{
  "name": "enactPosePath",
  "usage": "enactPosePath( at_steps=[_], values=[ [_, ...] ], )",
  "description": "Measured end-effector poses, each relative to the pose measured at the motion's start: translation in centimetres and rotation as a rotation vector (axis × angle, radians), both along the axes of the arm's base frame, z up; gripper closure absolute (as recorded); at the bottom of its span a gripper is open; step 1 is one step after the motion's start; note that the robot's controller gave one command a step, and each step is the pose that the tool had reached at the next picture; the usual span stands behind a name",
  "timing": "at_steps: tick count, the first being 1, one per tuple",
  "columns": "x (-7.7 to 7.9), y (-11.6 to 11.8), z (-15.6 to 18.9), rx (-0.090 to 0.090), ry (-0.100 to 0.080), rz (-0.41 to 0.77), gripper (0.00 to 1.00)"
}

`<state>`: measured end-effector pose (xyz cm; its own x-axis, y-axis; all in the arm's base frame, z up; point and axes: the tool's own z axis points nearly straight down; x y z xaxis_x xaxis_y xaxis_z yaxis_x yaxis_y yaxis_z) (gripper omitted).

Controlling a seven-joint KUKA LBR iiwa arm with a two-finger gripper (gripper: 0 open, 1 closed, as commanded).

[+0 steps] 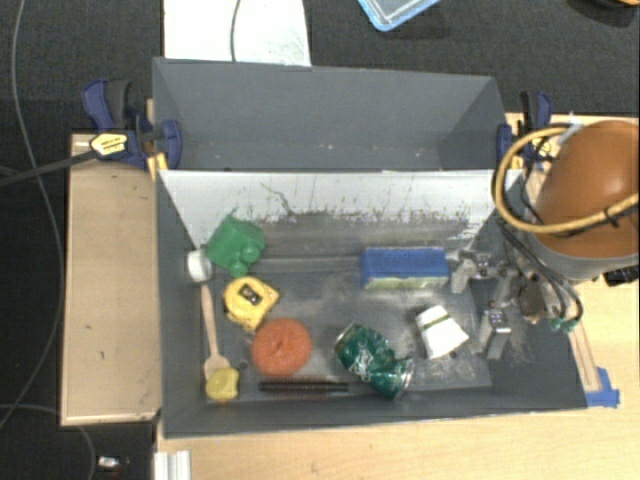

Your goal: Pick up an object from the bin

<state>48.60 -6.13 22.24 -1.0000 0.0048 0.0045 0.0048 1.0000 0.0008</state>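
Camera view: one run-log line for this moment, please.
gripper | right end of bin | nearest: white block, just left | held: nothing visible

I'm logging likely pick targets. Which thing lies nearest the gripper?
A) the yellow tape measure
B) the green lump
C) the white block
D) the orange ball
C: the white block lies just left of the gripper, while the other three lie well away to the left.

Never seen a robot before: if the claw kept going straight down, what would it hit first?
The claw would likely meet the bin floor beside the white block, maybe the block itself; depth is unclear.
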Motion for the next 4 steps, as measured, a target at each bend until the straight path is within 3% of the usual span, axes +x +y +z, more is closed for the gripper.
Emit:
enactPosePath(
  at_steps=[1,2,3,4],
  values=[
    [0.2,0.0,0.3,-0.001,-0.007,0.003,0.0],
    [1.8,-0.6,-7.8,-0.002,-0.012,0.115,0.0],
    [2.3,-0.5,-9.5,-0.002,-0.012,0.261,0.0],
    [2.7,-1.6,-12.1,-0.001,-0.009,0.334,0.0]
  ],
)
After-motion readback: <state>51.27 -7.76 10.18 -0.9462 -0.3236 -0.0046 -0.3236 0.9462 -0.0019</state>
